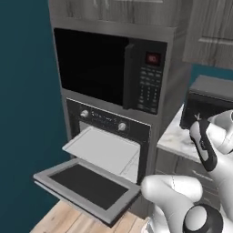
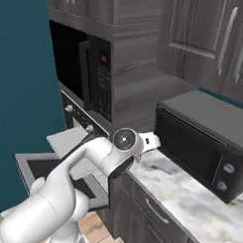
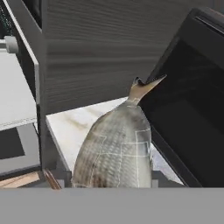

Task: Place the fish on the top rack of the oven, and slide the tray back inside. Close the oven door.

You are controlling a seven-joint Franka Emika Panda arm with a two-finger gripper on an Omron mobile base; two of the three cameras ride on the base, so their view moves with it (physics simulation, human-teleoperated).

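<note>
Three views, taken in turn. From the left base, the oven (image 1: 107,136) sits under the black microwave (image 1: 111,68), with the oven door (image 1: 86,189) dropped open and lying nearly flat. The tray (image 1: 102,149) is drawn out of the cavity and hangs over that door. Right of the oven, the marble surface (image 1: 175,136) carries the small black countertop oven (image 1: 209,102), and the white arm reaches up beside it.

From the right base, the same tray (image 2: 68,137) juts out below the oven's knobs (image 2: 69,109), over the lowered door (image 2: 35,167). The arm's wrist hovers at the edge of the marble surface (image 2: 190,195), between the oven and the countertop oven (image 2: 207,141).

Along the hand, the fish (image 3: 116,148) fills the lower middle, over the surface (image 3: 76,124) just beside the countertop oven (image 3: 192,100). Its long axis runs away from the camera, tail pointing up towards the wooden cabinet side (image 3: 109,48), next to the countertop oven's front. The tray (image 3: 15,94) and door (image 3: 15,148) lie off to the oven side. The fingers are hidden behind the fish's body, so I cannot tell how far apart they stand or whether they have hold of it.
</note>
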